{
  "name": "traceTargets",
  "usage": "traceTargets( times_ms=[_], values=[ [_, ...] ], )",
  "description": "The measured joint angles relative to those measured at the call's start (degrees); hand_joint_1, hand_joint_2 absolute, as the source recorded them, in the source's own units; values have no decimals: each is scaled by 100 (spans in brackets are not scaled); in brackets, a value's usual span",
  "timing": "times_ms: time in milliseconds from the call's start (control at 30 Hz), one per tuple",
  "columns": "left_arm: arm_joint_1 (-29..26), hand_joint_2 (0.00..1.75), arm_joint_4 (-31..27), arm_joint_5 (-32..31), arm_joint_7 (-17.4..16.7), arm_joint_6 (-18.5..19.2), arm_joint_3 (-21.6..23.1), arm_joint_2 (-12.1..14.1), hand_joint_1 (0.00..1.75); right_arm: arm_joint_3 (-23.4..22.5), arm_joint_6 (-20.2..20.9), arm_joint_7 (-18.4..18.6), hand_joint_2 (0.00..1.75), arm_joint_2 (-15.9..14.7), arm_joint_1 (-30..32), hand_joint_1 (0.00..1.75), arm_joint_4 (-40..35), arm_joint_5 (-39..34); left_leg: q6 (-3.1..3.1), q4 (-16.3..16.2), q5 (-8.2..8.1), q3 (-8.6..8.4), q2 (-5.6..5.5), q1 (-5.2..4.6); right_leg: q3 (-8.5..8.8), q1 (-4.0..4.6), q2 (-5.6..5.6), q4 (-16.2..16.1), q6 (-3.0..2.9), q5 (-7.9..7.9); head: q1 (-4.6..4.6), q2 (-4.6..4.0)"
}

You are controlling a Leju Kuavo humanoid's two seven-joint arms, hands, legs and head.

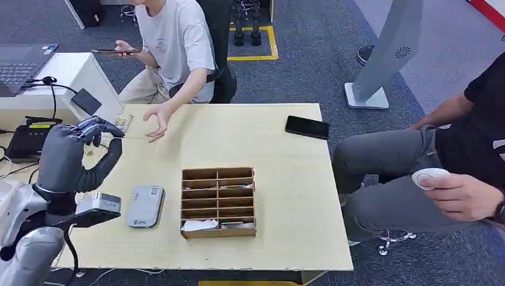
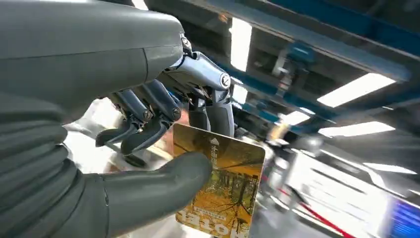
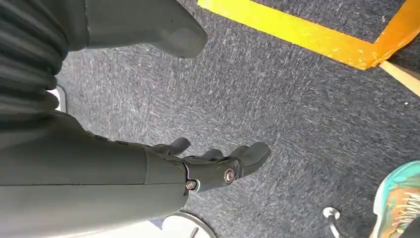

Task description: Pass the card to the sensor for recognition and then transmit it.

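Observation:
My left hand [image 1: 74, 156] is raised over the table's left side, above and to the left of the grey card reader [image 1: 145, 205] that lies flat on the table. In the left wrist view the thumb [image 2: 168, 178] presses a yellow card [image 2: 225, 188] with an autumn-tree print against the fingers [image 2: 148, 124], so the card is pinched and held. My right hand [image 3: 218, 163] hangs over the dark carpet with its fingers apart and nothing in it.
A wooden compartment box [image 1: 218, 202] stands right of the reader, with papers in its front slots. A black phone [image 1: 306, 127] lies at the far right. A person's hand [image 1: 156, 119] reaches over the far edge. Another person [image 1: 452, 179] sits at the right.

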State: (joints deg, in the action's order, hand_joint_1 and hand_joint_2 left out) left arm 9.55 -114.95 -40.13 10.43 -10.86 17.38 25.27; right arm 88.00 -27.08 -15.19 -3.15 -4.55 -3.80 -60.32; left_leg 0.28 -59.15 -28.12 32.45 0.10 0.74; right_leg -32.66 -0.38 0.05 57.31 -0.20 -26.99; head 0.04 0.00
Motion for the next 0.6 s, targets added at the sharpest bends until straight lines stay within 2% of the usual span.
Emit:
traceTargets(
  times_ms=[100,233,367,600],
  values=[
    [73,175,373,-1087,-616,-439,-140,-9,175,4,-2,20,175,4,-1,0,-2,-9,-2,0,1,0,0,1,-1,0,0,0,0,0,2,0],
    [180,175,1070,-1799,-1094,-818,-414,-81,175,39,-15,59,175,4,-2,0,-7,4,-5,0,4,0,1,1,-2,1,0,3,-1,0,0,0],
    [183,175,1658,-2317,-1299,-1008,-643,-127,175,77,-20,85,175,4,-1,0,-13,103,-5,0,4,1,1,1,-3,1,3,4,-1,0,0,0],
    [183,175,2173,-2467,-1378,-1076,-787,-175,175,109,-26,92,175,4,0,0,-39,103,-5,0,3,3,0,0,-3,0,2,3,-1,0,2,0]
  ],
)
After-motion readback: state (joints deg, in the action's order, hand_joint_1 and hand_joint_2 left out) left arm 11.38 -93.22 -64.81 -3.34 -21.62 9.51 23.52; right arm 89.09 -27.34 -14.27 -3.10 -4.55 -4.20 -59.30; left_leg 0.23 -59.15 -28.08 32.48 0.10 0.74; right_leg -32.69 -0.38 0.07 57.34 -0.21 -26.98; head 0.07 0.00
